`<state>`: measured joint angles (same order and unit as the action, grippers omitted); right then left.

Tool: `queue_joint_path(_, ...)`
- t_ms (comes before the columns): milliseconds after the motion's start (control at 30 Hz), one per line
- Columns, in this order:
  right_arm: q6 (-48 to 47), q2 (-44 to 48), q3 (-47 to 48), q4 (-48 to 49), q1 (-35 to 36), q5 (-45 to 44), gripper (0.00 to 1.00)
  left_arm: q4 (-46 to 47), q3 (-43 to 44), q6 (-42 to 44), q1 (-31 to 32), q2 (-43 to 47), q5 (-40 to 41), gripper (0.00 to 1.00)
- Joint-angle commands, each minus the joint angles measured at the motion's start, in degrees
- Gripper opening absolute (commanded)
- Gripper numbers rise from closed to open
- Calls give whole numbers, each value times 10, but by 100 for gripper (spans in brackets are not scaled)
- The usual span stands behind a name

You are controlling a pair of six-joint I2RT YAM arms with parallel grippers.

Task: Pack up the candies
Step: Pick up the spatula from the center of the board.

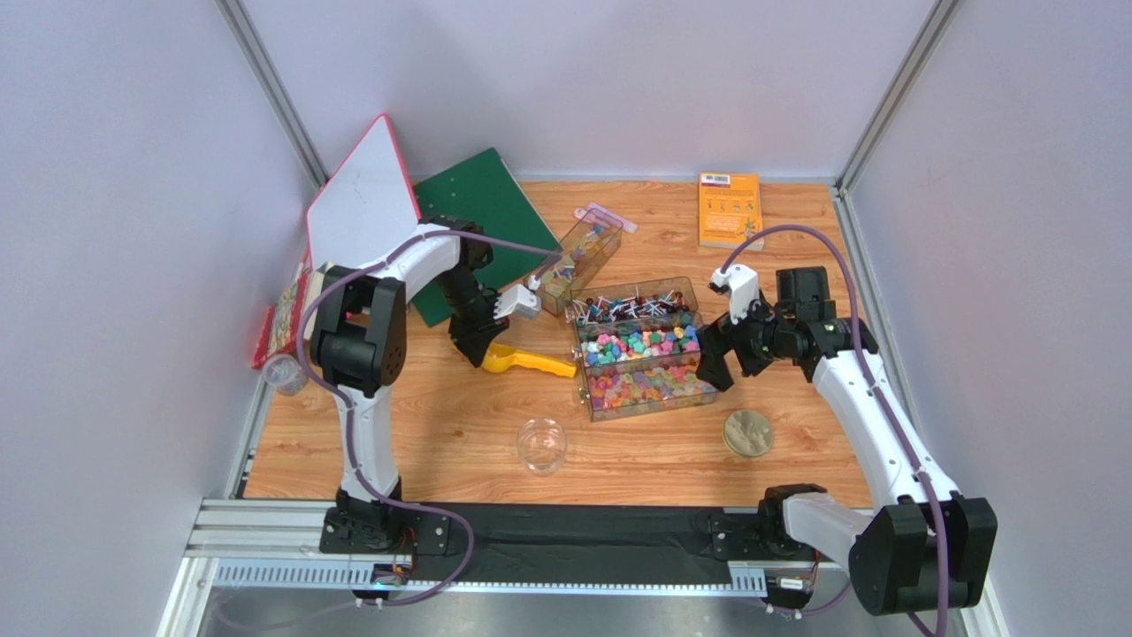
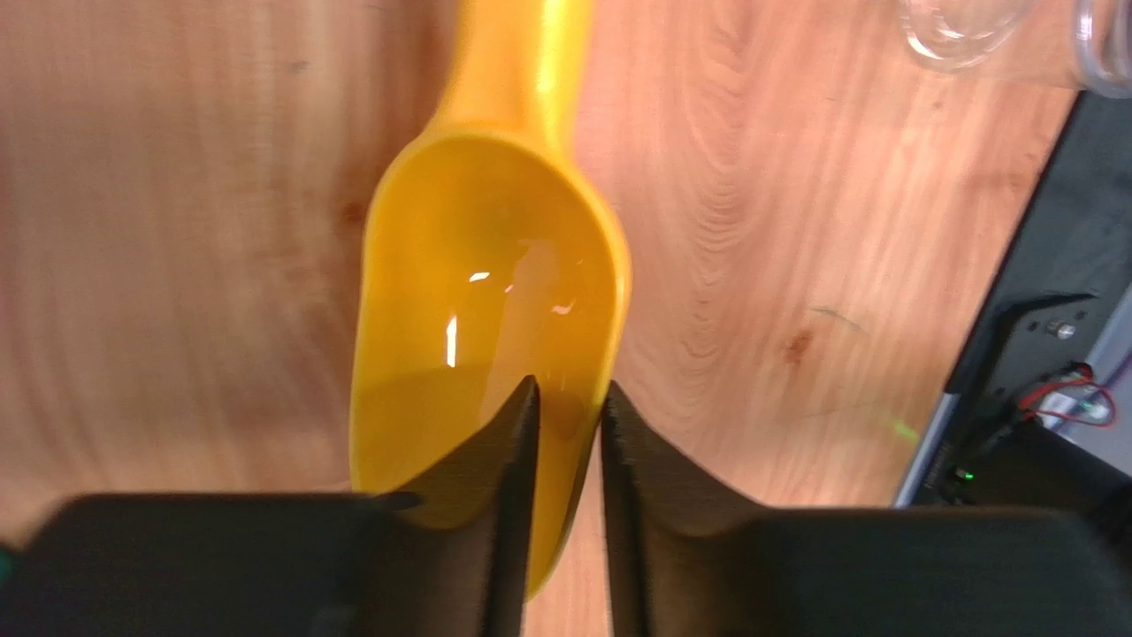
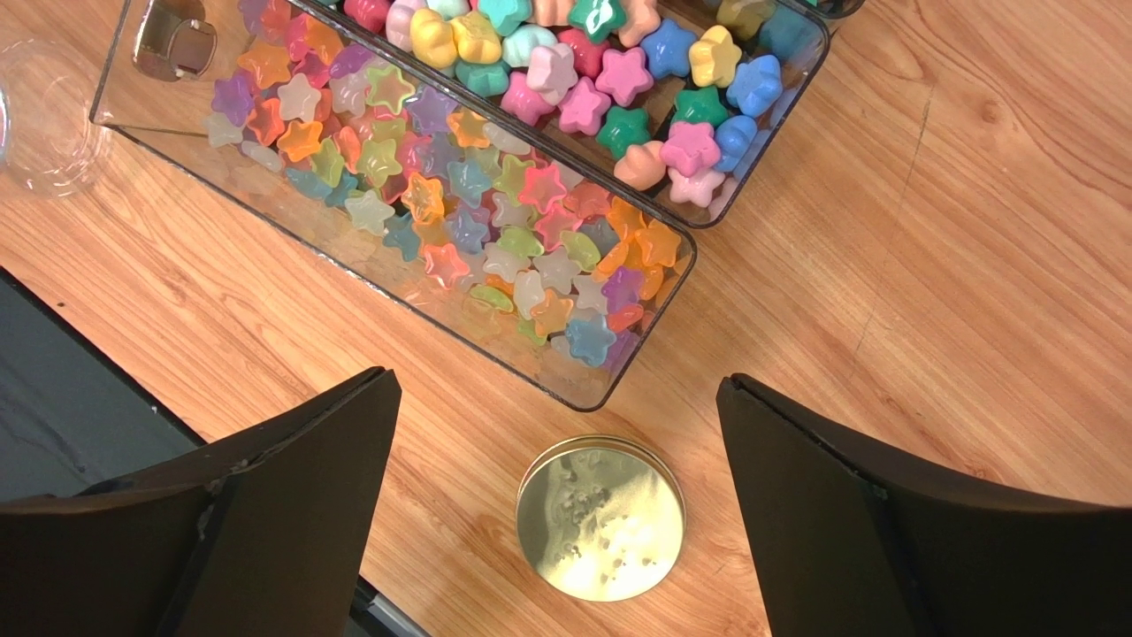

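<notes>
The candies are small star-shaped sweets in mixed bright colours, filling two clear boxes: solid ones (image 1: pixel 641 348) (image 3: pixel 598 67) and translucent ones (image 1: pixel 647 388) (image 3: pixel 465 199). My left gripper (image 1: pixel 481 348) (image 2: pixel 569 388) is shut on the rim of the empty yellow scoop (image 1: pixel 529 362) (image 2: pixel 492 266), one finger inside the bowl and one outside; the scoop lies on the table left of the boxes. My right gripper (image 1: pixel 714 361) (image 3: pixel 558 385) is open and empty, above the table at the boxes' right end, behind the round gold lid (image 1: pixel 748 433) (image 3: pixel 601 518).
An empty clear jar (image 1: pixel 541 445) stands in front of the boxes. A third clear box of dark wrapped items (image 1: pixel 635 308) and a tilted clear box (image 1: pixel 574 259) sit behind. A green board (image 1: pixel 465 226), a white board (image 1: pixel 359 199) and an orange book (image 1: pixel 728 209) lie at the back.
</notes>
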<state>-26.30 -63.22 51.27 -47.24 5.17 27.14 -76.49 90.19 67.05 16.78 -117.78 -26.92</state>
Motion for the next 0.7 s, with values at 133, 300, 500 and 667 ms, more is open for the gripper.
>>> queue_joint_path(133,-3,20,-5,22,0,4,95,-163,-16,1,0,46,-23,5)
queue_joint_path(300,-2,33,16,18,1,23,94,-198,-20,-17,-2,124,-31,0)
queue_joint_path(500,-21,0,82,13,1,67,91,-197,-48,-3,-1,254,39,0)
queue_joint_path(667,-50,-68,201,21,11,113,88,-177,-7,-33,3,279,1,0)
